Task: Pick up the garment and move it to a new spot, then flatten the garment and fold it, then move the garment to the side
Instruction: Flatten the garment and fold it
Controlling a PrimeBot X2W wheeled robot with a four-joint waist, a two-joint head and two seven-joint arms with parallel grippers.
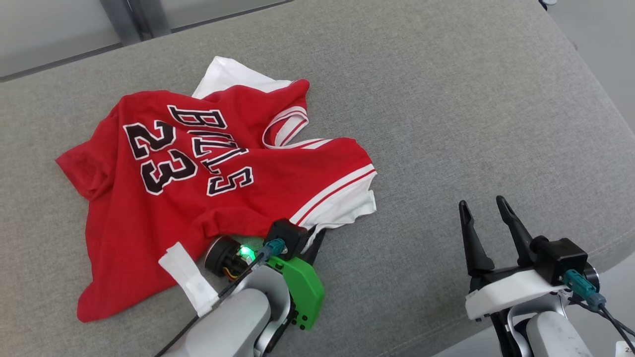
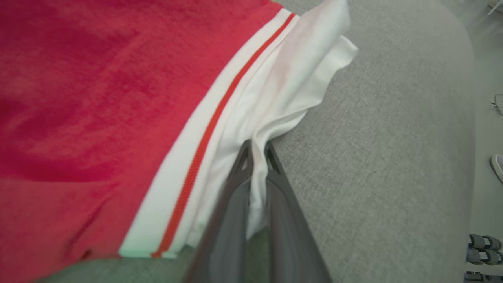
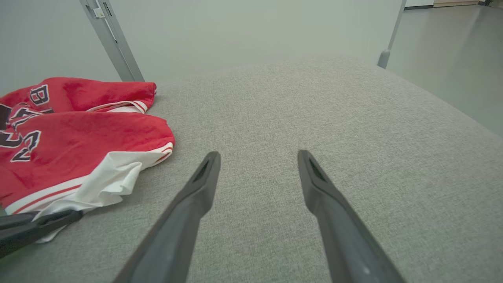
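A red garment (image 1: pixel 198 193), a jersey with "23" and black lettering and white-trimmed sleeves, lies crumpled on the left half of the grey cushion (image 1: pixel 446 109). My left gripper (image 1: pixel 314 242) sits at the garment's near right edge. In the left wrist view my left gripper (image 2: pixel 257 151) is shut on a fold of the white sleeve fabric (image 2: pixel 283 94). My right gripper (image 1: pixel 483 208) hovers open over bare cushion to the right of the garment, touching nothing. The right wrist view shows my right gripper (image 3: pixel 259 161) spread wide, with the garment (image 3: pixel 78 133) off to its left.
The grey cushion's rounded edge (image 1: pixel 600 99) drops to the floor on the right. A metal post (image 3: pixel 114 43) and a pale wall stand behind the far side. A shoe (image 2: pixel 497 167) shows on the floor beyond the cushion.
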